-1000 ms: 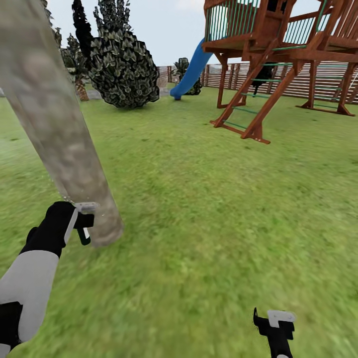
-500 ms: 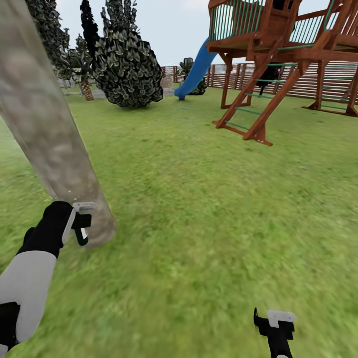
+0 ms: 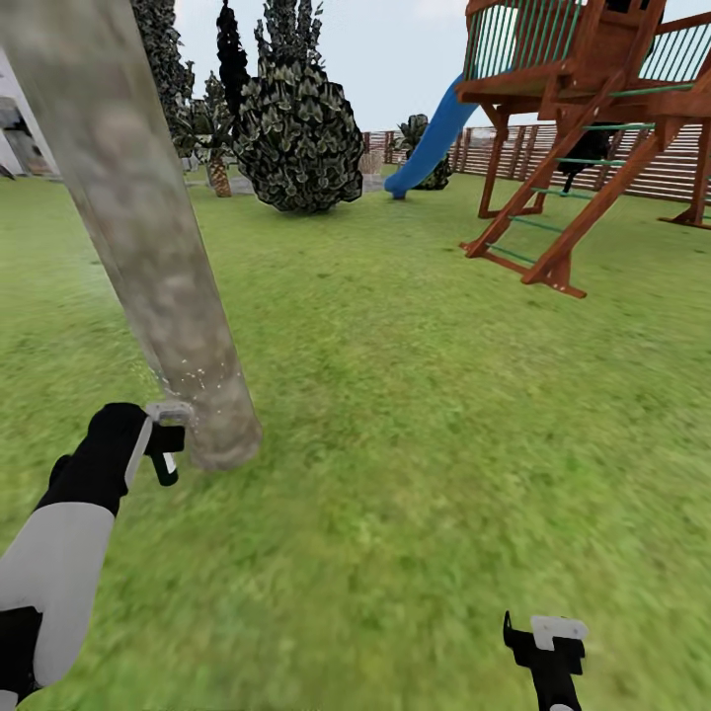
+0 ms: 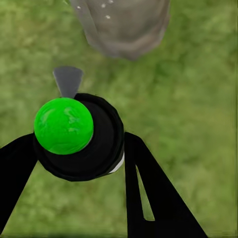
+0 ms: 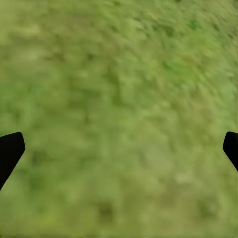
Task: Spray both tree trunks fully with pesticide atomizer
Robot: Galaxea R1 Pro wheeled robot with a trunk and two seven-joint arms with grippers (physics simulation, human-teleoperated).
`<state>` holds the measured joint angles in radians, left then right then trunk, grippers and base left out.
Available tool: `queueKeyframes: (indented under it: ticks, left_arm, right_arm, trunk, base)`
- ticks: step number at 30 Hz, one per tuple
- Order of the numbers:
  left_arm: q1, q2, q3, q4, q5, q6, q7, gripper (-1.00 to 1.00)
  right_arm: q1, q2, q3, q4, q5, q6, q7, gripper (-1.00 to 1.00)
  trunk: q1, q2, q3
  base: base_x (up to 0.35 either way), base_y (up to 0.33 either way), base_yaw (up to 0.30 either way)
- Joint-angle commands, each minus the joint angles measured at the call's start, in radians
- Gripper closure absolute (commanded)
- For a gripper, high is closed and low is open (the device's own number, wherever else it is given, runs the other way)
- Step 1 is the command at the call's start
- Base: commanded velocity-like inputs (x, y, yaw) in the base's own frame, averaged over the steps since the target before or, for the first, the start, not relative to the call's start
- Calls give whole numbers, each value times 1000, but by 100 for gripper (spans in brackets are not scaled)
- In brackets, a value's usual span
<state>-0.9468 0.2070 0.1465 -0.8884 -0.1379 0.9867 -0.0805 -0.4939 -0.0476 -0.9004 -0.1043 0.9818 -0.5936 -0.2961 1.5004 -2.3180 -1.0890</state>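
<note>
— So where's the sprayer?
— In the left hand [image 4: 79,148], clenched round it. Left wrist cam: black fingers [image 4: 148,193] either side of the atomizer [image 4: 82,144], black body w/ bright green round cap, grey nozzle pointing at the tree trunk [image 4: 124,25].
— How close to the trunk?
— Just beside its base. Head cam: left hand [image 3: 163,439] sits next to the foot of the trunk [image 3: 148,227], thick mottled beige-grey, leaning up to the top left corner. Fine white specks of pesticide [image 3: 193,380] on the bark low down, near the nozzle.
— Right hand?
— Right hand [image 3: 543,642] low at the bottom edge, over bare grass [image 3: 415,444], well apart from the trunk. Released: right wrist cam has fingertips [image 5: 10,148] spread wide, grass between.
— Background?
— Dark leafy bush [image 3: 296,138], blue slide [image 3: 430,143], wooden play tower [image 3: 592,109], slat fence [image 3: 681,168] behind.
</note>
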Motion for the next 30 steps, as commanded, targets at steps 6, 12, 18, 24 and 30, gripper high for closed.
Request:
queueKeyframes:
  ticks: [6, 12, 18, 24, 30]
  left_arm:
    - [67, 3, 1, 2, -11, -87, 13, 100]
    - [68, 5, 2, 7, -11, -88, 13, 100]
    - [132, 22, 20, 9, -11, -92, 13, 100]
    - [134, 20, 21, 8, -11, -92, 18, 100]
    - [158, 19, 19, 14, -11, -94, 20, 100]
  right_arm:
    - [0, 1, 0, 0, 0, 0, 0, -100]
    - [0, 1, 0, 0, 0, 0, 0, -100]
    - [0, 2, 0, 0, 0, 0, 0, -100]
    - [0, 2, 0, 0, 0, 0, 0, -100]
    - [0, 2, 0, 0, 0, 0, 0, -100]
  trunk:
    - [0, 0, 0]
    - [0, 0, 0]
    - [0, 0, 0]
    - [0, 0, 0]
    - [0, 0, 0]
  base:
    - [115, -152, 2]
    - [199, -217, 0]
    - [58, -266, 8]
    - [242, -185, 243]
    - [261, -159, 277]
